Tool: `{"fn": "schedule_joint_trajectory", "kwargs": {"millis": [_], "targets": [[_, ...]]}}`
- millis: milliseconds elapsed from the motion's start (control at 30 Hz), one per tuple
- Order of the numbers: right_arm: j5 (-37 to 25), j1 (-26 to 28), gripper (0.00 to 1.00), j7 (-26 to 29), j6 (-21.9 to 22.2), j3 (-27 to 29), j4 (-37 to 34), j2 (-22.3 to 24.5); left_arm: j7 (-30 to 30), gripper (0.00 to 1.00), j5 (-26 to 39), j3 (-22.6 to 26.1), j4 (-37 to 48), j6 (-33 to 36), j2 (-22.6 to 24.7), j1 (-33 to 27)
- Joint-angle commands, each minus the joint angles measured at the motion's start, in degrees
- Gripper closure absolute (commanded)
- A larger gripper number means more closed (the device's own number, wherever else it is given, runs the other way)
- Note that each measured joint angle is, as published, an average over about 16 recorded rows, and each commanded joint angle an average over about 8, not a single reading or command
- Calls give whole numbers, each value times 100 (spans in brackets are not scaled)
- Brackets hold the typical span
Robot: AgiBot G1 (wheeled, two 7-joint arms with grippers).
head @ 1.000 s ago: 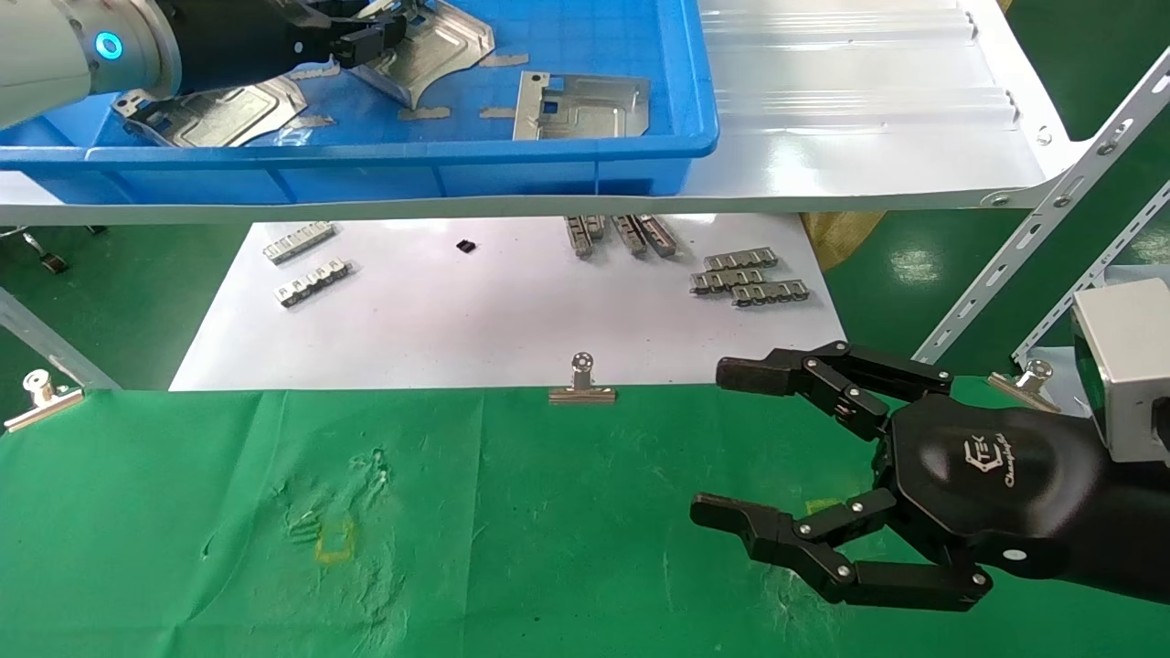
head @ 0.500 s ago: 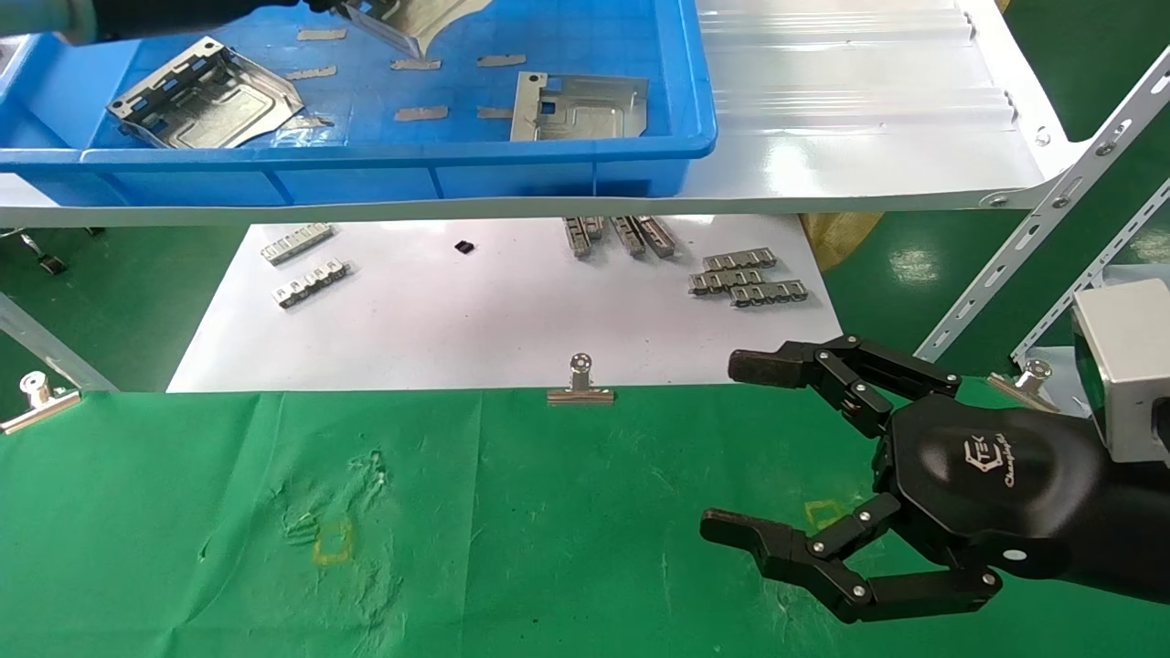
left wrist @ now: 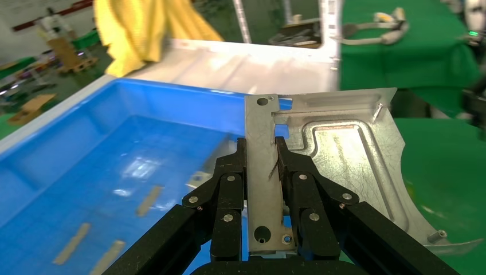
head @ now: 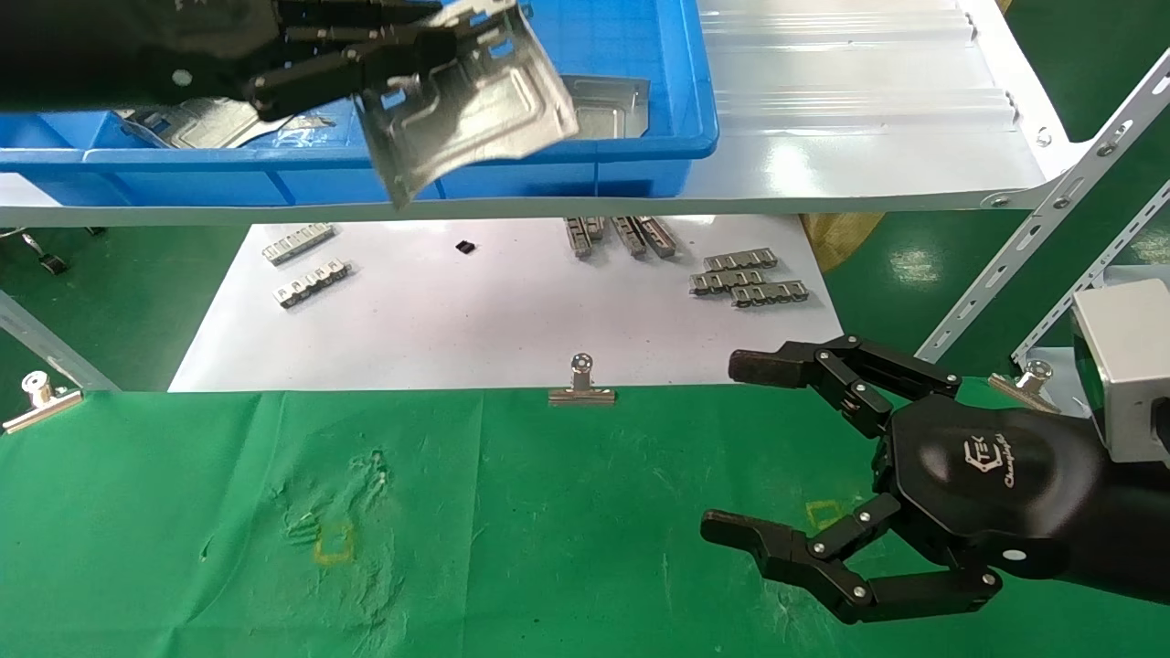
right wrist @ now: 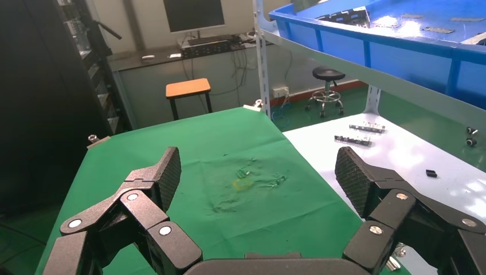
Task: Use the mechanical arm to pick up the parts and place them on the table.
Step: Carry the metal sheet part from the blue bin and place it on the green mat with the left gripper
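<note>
Now lifted: part (head: 466, 91) held over bin's (head: 640, 146) front wall.
Left gripper (left wrist: 262, 172) clamped on flange, jaws closed against it; right gripper (head: 777, 457) parked over green surface (head: 548, 548), jaws spread wide, holding nothing.

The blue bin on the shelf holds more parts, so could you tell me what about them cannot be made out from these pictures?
- Head view: the part gripped by the left gripper covers part of a second plate in the blue bin.
- Head view: the left arm hides most of a third plate.
- Left wrist view: only part of another plate shows, besides small strips.
- Total count: cannot tell.
</note>
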Motion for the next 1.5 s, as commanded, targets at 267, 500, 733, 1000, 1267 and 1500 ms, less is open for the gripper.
{"fn": "schedule_joint_trajectory", "kwargs": {"millis": [267, 500, 733, 1000, 1267, 1500], "targets": [[0, 0, 0, 0, 0, 0, 0, 0, 54, 100, -1032, 560, -1997, 297, -938, 1073], [0, 0, 0, 0, 0, 0, 0, 0, 250, 100, -1792, 1358, -3281, 197, -1950, 1946], [0, 0, 0, 0, 0, 0, 0, 0, 1830, 100, -1134, 2071, -3093, 111, -2133, 2372], [0, 0, 0, 0, 0, 0, 0, 0, 3016, 100, -789, 2351, -2188, -26, -1937, 2524], [0, 0, 0, 0, 0, 0, 0, 0, 3409, 44, -757, 2354, -1577, -225, -1701, 2487], [0, 0, 0, 0, 0, 0, 0, 0, 3626, 0, -726, 2355, -1163, -334, -1507, 2449]]}}
